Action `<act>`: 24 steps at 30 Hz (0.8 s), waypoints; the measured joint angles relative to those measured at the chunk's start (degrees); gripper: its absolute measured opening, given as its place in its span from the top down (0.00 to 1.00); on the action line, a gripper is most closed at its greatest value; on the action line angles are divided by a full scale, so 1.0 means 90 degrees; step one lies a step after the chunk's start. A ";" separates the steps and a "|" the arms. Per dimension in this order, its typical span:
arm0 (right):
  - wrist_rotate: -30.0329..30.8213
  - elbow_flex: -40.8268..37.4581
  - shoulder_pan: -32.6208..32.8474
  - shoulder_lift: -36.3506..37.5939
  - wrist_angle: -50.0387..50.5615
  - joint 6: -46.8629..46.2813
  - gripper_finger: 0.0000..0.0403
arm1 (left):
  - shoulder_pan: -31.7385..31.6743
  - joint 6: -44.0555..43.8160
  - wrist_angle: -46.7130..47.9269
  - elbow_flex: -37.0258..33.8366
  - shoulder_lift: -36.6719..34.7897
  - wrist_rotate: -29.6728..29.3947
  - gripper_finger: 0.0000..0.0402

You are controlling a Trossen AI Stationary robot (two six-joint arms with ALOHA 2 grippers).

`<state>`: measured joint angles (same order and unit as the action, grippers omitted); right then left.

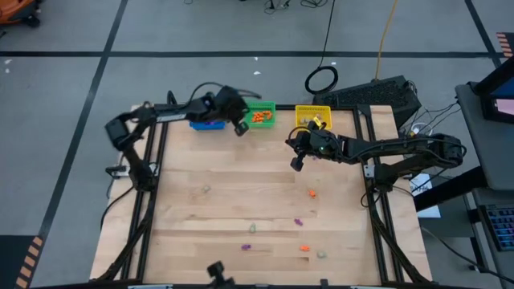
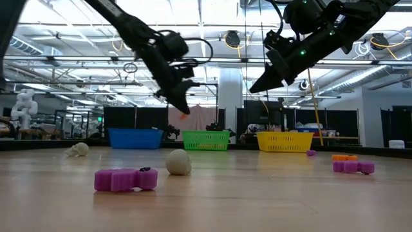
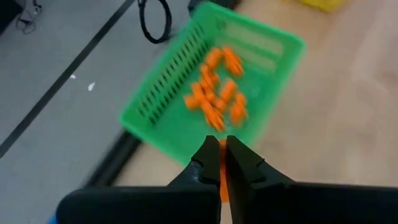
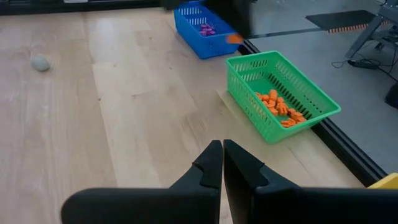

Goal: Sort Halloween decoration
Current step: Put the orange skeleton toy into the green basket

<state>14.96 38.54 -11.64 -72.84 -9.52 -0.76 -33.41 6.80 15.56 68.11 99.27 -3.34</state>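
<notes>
My left gripper [image 3: 222, 142] hangs shut on a small orange trinket just short of the green bin [image 3: 211, 93]. The bin holds several orange trinkets [image 1: 260, 116]. In the high view the left gripper [image 1: 241, 128] sits between the blue bin [image 1: 207, 123] and the green bin. My right gripper [image 1: 295, 160] hovers shut and empty near the yellow bin [image 1: 313, 116]. Loose purple [image 2: 126, 179], beige [image 2: 178, 162] and orange [image 1: 311, 193] trinkets lie on the wooden table. My left gripper pinches the orange trinket [image 3: 222, 180] between its two fingers. A sliver of orange shows in the slit between them and at their tips [image 2: 185, 115]. The fingers slant down toward the table's far edge. The trinket is lifted clear of the table.
The three bins stand in a row along the far edge. More trinkets lie scattered toward the near right: purple [image 1: 298, 221], orange [image 1: 304, 248], beige [image 1: 321, 254], purple [image 1: 246, 247]. A beige one [image 1: 206, 189] lies toward the left. The table's middle is bare wood.
</notes>
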 joint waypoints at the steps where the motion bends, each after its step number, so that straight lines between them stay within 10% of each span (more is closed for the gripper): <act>1: 0.0000 0.0000 0.0007 0.0000 0.0000 0.0005 1.00 | -0.0083 0.0009 0.0039 0.0247 0.0200 0.0037 1.00; 18: -0.0002 0.0000 0.0015 -0.0002 0.0010 0.0040 1.00 | -0.0544 0.0290 0.0828 0.2267 0.2360 0.0667 0.99; 24: -0.0002 0.0000 0.0015 -0.0002 0.0027 0.0040 1.00 | -0.0536 0.0277 0.0835 0.2277 0.2331 0.0534 0.83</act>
<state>14.94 38.54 -11.51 -72.86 -9.28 -0.40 -38.24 9.29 23.08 88.60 120.25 1.47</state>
